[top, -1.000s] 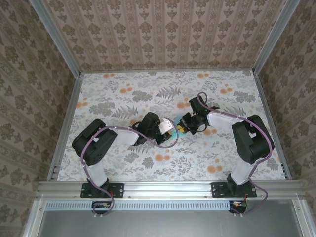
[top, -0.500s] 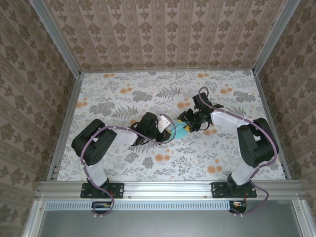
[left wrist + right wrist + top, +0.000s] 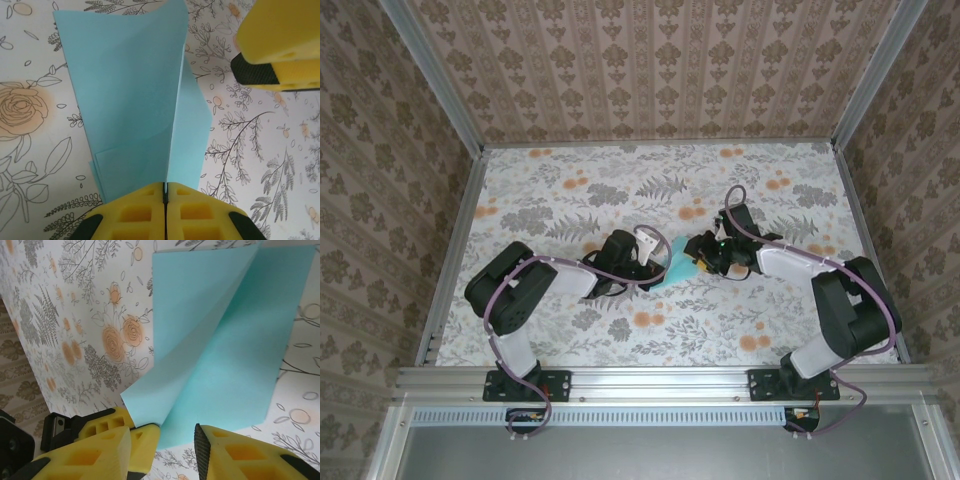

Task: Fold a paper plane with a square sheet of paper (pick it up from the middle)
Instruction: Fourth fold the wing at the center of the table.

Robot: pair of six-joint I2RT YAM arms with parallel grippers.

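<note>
Mid-fold stage: the turquoise sheet of paper [image 3: 135,100], creased down its centre, is held over the middle of the worktop [image 3: 570,190], pinched at the crease by the closed left fingers [image 3: 140,212], while the right fingers [image 3: 100,452] stand apart at its edge; a sharp nose and wings seemingly not yet formed.

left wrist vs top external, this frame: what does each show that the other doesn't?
Left wrist: the left gripper with jaws shut on the near edge of the folded sheet of paper, plus its centre crease and stacked layers. One yellow finger of the right gripper sits close by, upper right.
Top external: left arm and right arm bent inward, and the paper's place, mid-table between the two grippers.
Both: the turquoise paper over the floral table.
</note>
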